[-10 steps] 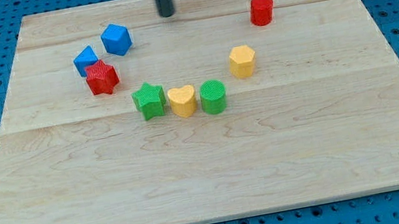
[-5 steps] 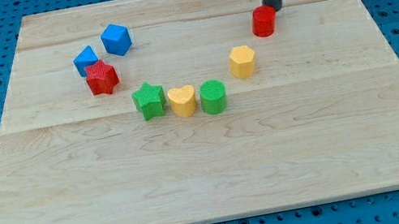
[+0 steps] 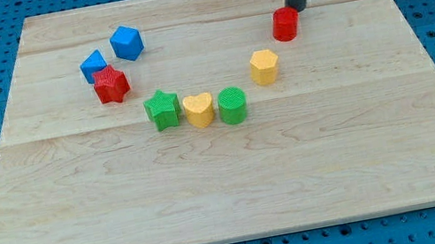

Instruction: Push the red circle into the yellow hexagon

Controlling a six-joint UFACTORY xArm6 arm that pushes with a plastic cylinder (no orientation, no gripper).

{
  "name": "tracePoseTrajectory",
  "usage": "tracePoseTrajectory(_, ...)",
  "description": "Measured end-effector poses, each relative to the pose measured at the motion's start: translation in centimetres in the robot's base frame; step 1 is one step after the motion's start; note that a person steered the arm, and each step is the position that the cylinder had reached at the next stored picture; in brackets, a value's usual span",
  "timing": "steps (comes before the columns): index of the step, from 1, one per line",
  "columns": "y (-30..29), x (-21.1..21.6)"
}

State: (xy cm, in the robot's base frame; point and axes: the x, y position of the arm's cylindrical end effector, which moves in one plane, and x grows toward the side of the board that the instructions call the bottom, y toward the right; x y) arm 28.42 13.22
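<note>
Red circle (image 3: pixel 286 25) sits near the wooden board's (image 3: pixel 228 183) top right, my tip (image 3: pixel 298 9) touching its upper-right edge. No pincer fitted, only a rod. Yellow hexagon (image 3: pixel 264 67) lies near, toward lower left, apart.

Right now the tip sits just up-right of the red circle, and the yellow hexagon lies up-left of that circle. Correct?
Not quite. My tip is indeed just up-right of the red circle, but the yellow hexagon lies down-left of it, toward the view's bottom, as the camera view shows.
</note>
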Motion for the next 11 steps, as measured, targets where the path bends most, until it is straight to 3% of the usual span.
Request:
tracePoseTrajectory(6, -3.9, 4.3)
tracePoseTrajectory(7, -2.8, 1.6)
tracePoseTrajectory(8, 3.2, 0.9)
tracePoseTrajectory(9, 6.8, 4.9)
tracePoseTrajectory(11, 2.5, 8.9)
